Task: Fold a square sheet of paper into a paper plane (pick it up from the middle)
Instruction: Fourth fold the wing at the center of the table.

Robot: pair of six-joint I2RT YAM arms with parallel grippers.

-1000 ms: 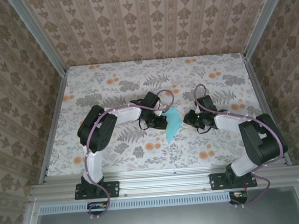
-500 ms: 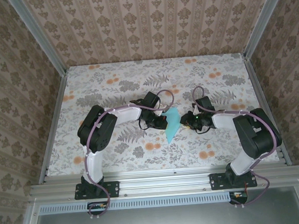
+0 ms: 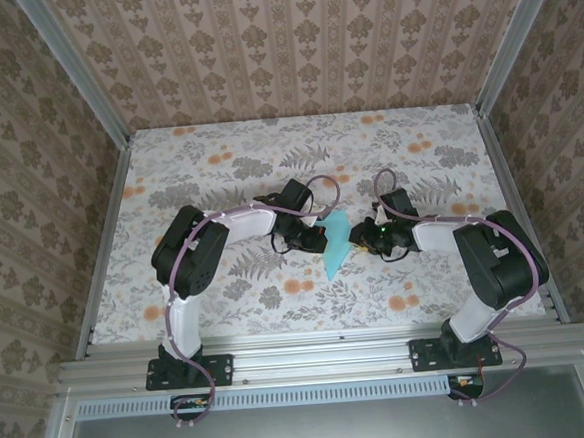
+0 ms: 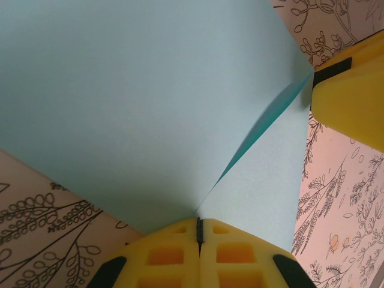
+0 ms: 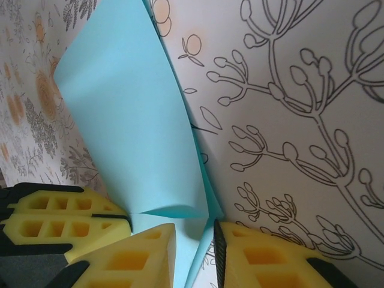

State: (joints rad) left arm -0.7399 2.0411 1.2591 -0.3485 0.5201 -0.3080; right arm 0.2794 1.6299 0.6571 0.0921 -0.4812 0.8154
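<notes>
The paper plane [image 3: 334, 252] is a slim, pointed fold of light turquoise paper standing tilted off the floral table [image 3: 219, 174] between my two grippers. My left gripper [image 3: 319, 235] is shut on its left side; in the left wrist view the yellow fingers [image 4: 162, 252] meet at the crease where two turquoise flaps [image 4: 132, 108] join. My right gripper [image 3: 361, 236] is right against the plane's right side. Its jaws [image 5: 194, 229] stand apart, and a loose lower flap edge [image 5: 207, 249] runs into the gap. The upper flap [image 5: 132, 120] curves away above them.
The right gripper's yellow finger [image 4: 354, 102] sits at the paper's far edge in the left wrist view. The left gripper's fingers [image 5: 66, 222] lie close beside the right jaws. Aluminium rails [image 3: 322, 357] and patterned walls bound the table.
The right arm has swung left, bringing its gripper from a short way off up against the paper plane. The left gripper has stayed still, shut on the paper.
</notes>
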